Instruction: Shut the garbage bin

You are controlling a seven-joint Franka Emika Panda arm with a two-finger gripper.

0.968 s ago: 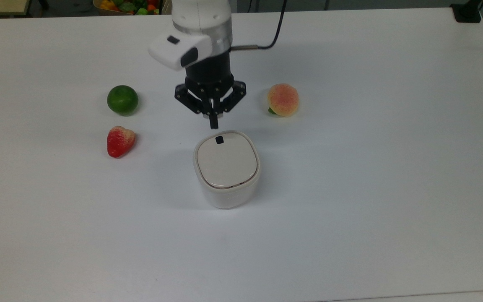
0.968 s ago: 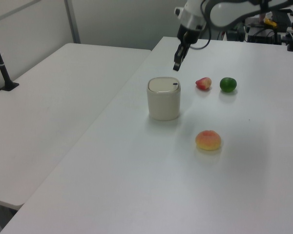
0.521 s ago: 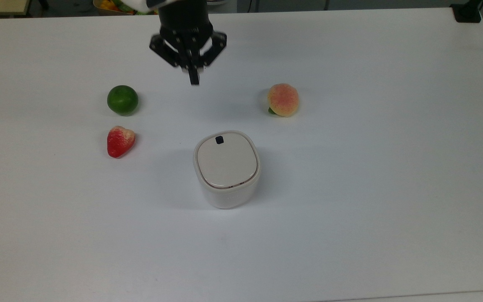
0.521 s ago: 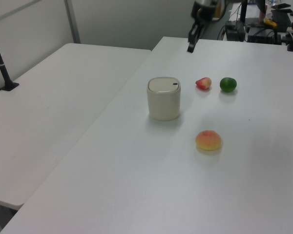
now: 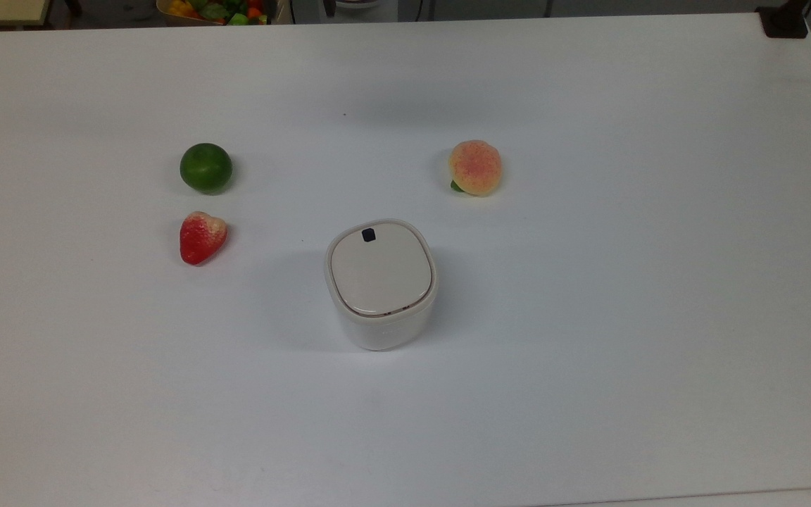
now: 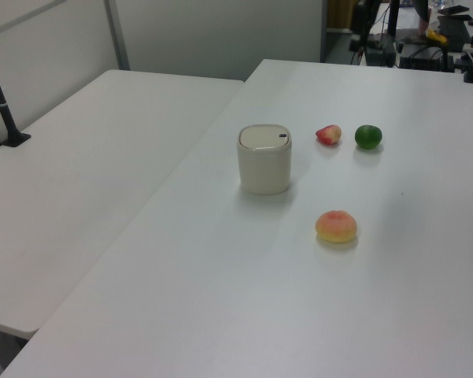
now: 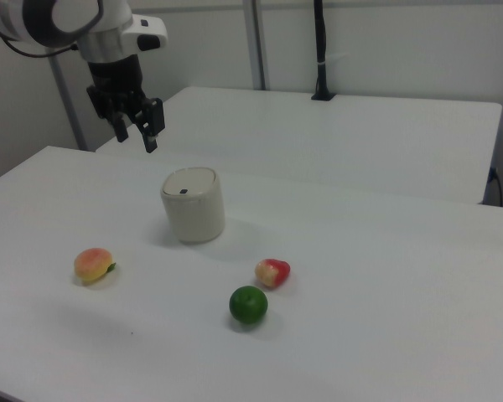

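Arm's pulled up and away from the garbage bin [image 5: 380,282]; lid [image 5: 380,268] sits flat, so closing looks done. Gripper [image 7: 149,138] fingers seem spread apart, empty.

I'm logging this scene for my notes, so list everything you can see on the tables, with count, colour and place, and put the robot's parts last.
Small white plastic garbage bin with flat beige lid: one, lid down, middle of the near table.
Round green lime: one, green, toward the top view's left, farther back than the strawberry.
Red strawberry: one, red, on the top view's left of the bin.
Orange-pink peach: one, on the top view's right, behind the bin.
White tables: two, side by side.
Black post: one, on the second table.
Robot gripper: one, black, raised in the right view's upper left, jaws apart.
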